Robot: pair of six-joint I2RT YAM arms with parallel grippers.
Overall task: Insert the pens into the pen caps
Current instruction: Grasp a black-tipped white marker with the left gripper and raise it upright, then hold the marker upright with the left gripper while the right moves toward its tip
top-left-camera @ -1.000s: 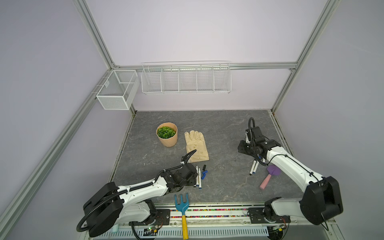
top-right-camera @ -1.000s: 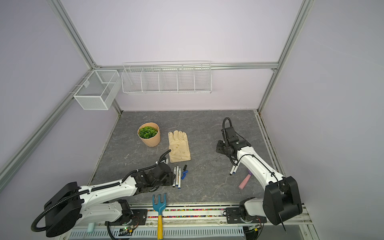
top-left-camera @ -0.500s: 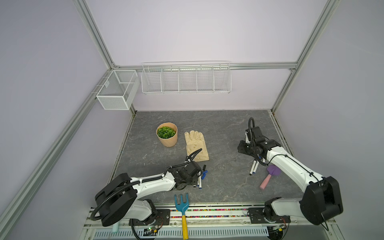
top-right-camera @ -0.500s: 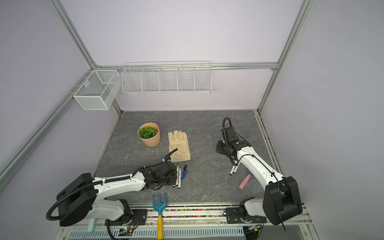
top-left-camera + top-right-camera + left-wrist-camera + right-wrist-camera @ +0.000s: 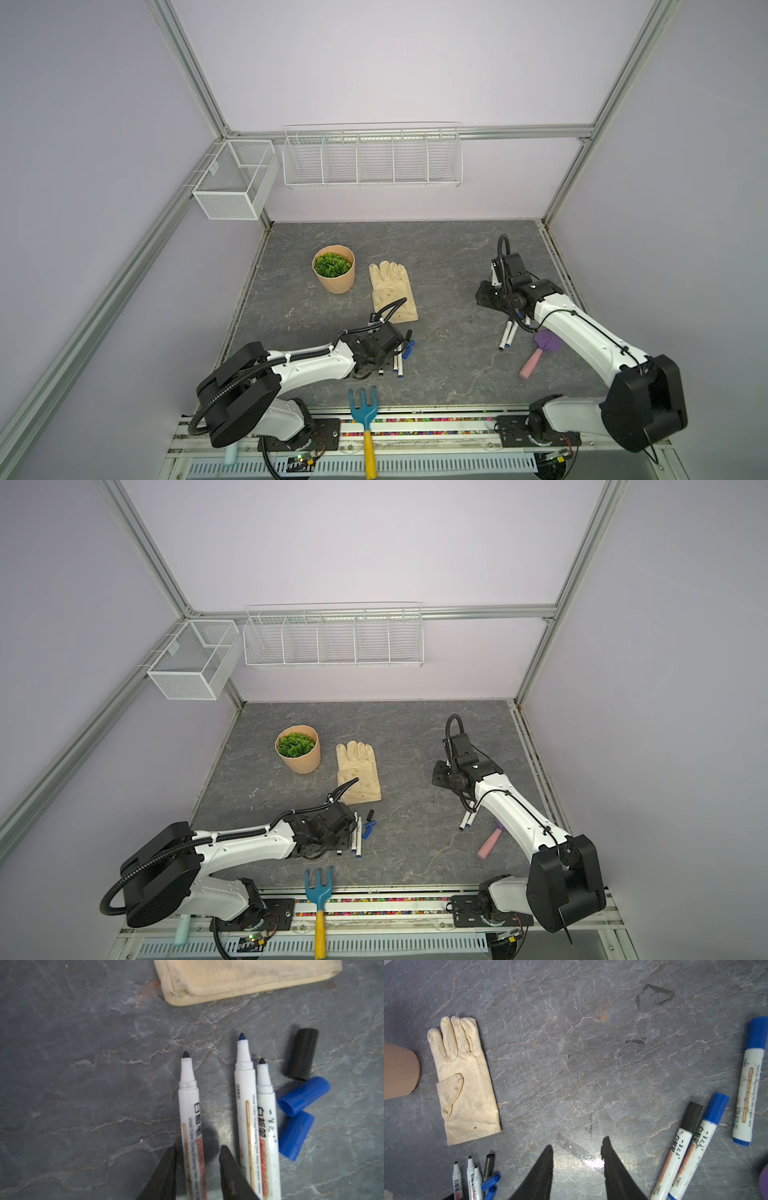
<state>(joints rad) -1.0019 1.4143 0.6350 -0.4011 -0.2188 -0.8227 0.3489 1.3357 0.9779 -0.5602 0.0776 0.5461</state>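
Left pincer has narrowed around black-tipped pen, not yet clenched; right pincer released.

From the middle of the table, bare stone runs wide from twelve to two, and at five o'clock. The glove blocks eleven, the pot ten. Three bare pens and loose caps crowd six, with the left arm at eight. Capped pens and the trowel lie at four, beside the right arm.

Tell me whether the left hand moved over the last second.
Yes: in a top view, the left hand edged right toward the pens below the fixed glove.
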